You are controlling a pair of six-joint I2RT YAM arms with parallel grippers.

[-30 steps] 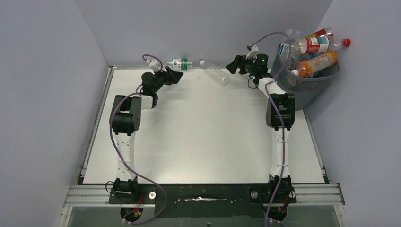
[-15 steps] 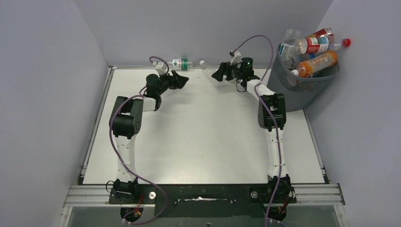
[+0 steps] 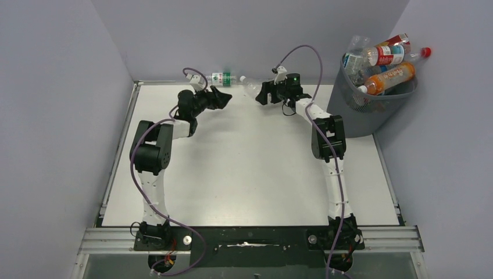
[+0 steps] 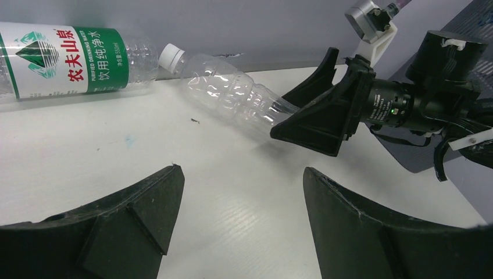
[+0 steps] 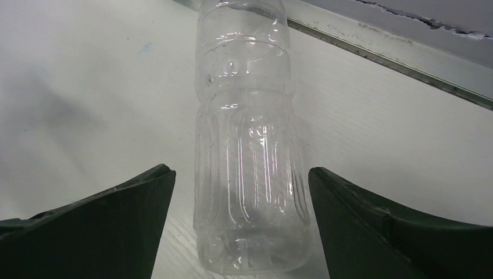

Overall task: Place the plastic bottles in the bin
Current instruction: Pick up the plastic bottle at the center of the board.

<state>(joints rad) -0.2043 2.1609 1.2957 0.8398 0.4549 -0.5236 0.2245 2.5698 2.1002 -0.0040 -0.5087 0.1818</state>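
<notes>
The right pincer (image 5: 241, 174) is released, its two dark fingers spread on either side of the base end of a clear, ribbed, unlabelled plastic bottle (image 5: 247, 145) lying on the white table (image 5: 87, 87). A sliver of table shows between each finger and the bottle, so nothing is clasped. The bottle runs straight away from this pincer. The left pincer (image 4: 244, 174) is likewise released and holds nothing, well above bare table. Ahead of it and to its right lies that same clear bottle, white cap pointing away to the left. Ahead and to its left, further off against the grey back wall (image 4: 261, 23), lies a second clear plastic bottle with a green-and-white label (image 4: 64, 58), one end just beside the first bottle's cap. Well behind the right pincer, off the table's far right corner, stands the tall dark grey mesh bin (image 3: 360, 119), heaped above its rim with bottles, among them an orange one (image 3: 389, 78) and a red-labelled one (image 3: 383, 55).
</notes>
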